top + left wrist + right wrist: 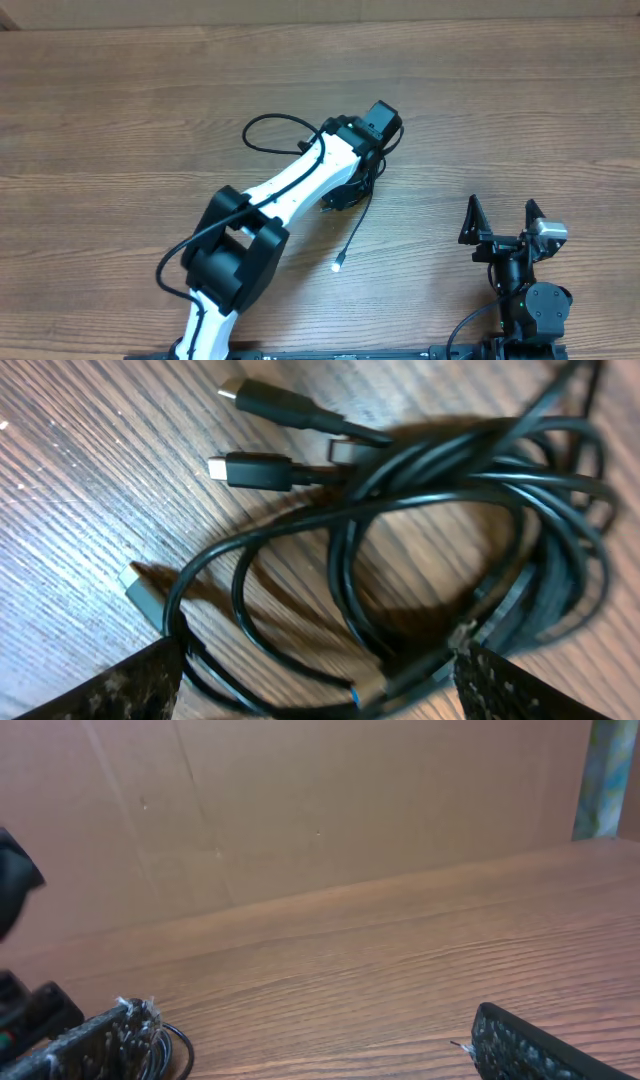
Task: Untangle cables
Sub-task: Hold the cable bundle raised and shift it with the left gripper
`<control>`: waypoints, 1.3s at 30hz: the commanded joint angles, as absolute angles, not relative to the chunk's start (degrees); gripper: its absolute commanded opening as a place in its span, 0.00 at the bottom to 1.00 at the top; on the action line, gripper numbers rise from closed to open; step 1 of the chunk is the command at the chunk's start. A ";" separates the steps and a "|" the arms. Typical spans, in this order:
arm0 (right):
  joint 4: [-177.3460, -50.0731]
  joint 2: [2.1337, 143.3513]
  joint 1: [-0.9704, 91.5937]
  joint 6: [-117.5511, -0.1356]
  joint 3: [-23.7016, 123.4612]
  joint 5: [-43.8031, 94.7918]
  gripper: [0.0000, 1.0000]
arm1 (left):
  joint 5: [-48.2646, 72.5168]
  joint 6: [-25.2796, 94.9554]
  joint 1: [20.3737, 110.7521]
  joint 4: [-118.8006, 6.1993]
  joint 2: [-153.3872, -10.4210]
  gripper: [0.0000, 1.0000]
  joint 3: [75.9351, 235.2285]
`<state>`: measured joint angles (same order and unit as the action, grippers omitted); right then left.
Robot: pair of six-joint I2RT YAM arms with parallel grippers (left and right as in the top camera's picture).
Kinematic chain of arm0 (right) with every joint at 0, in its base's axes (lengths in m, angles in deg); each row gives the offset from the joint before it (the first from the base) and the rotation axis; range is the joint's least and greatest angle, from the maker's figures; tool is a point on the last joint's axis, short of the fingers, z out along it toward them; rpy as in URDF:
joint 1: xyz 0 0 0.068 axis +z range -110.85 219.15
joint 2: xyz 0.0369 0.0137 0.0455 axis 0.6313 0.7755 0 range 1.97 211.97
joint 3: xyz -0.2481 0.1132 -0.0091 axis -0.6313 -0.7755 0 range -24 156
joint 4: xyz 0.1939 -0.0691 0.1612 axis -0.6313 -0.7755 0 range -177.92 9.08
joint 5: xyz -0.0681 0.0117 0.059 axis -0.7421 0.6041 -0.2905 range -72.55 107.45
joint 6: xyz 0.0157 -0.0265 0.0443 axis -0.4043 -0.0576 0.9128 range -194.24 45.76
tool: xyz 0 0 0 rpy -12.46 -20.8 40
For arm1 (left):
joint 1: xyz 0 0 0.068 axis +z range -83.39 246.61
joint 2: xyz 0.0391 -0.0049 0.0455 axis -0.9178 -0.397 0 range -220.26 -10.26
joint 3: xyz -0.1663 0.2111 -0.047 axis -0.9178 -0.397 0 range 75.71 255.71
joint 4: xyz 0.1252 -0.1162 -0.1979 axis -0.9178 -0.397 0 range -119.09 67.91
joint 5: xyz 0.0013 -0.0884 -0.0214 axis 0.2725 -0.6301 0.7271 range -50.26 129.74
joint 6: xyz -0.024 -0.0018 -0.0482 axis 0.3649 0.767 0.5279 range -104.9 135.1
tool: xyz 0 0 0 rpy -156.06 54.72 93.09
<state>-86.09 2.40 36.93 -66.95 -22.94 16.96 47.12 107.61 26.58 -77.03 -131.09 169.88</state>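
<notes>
The cables lie as a tangled bundle of thin black cords on the wooden table, with three plugs sticking out at the left. In the overhead view the bundle is mostly hidden under my left gripper, and one strand trails out to a silver-tipped plug. My left gripper is open, low over the bundle, with a finger on each side of it. My right gripper is open and empty, far right of the cables near the front edge; it also shows in the right wrist view.
My white left arm reaches diagonally from the front left, with its own thicker black cable looping beside it. A brown cardboard wall stands behind the table.
</notes>
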 commanded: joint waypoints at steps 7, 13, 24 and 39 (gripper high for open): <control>-85.72 2.13 36.89 -66.76 -23.53 16.22 1.00 | 52.02 108.94 26.95 -76.90 -133.17 0.85 170.66; -85.72 2.13 36.89 -66.76 -23.53 16.22 1.00 | 51.93 108.97 26.95 -76.03 -135.46 0.80 170.68; -85.72 2.13 36.89 -66.76 -23.53 16.22 1.00 | 52.98 108.97 26.95 -72.46 -135.68 0.75 170.68; -85.72 2.16 36.89 -66.76 -23.53 16.22 1.00 | 53.65 108.29 27.06 -71.79 -137.69 0.63 170.66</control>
